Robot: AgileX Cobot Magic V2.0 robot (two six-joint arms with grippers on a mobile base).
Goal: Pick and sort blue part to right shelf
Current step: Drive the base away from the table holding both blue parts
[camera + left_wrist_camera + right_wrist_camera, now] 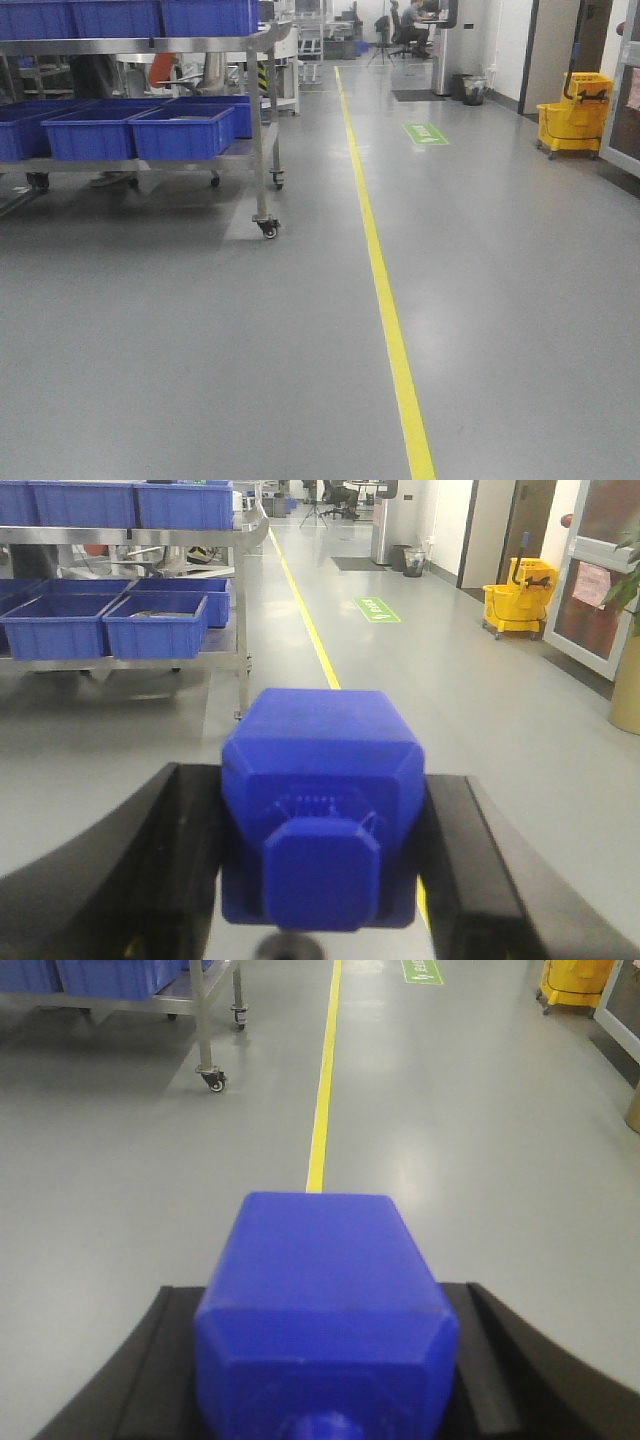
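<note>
In the left wrist view a matte-blue part [320, 780] with a short stub cap facing the camera sits between the black fingers [185, 865] of my left gripper [320, 870], which is shut on it. In the right wrist view a second blue part [325, 1290] is clamped the same way in my right gripper [325, 1370], its black fingers [505, 1360] pressed to both sides. Both parts hang above the grey floor. The right shelf is out of view. Neither gripper shows in the front view.
A wheeled steel trolley [262, 130] holding large open blue bins [180, 132] stands ahead on the left. A yellow floor line [385, 300] runs forward. A yellow mop bucket [575, 115] and a door are at the right, and a person sits at a desk far back.
</note>
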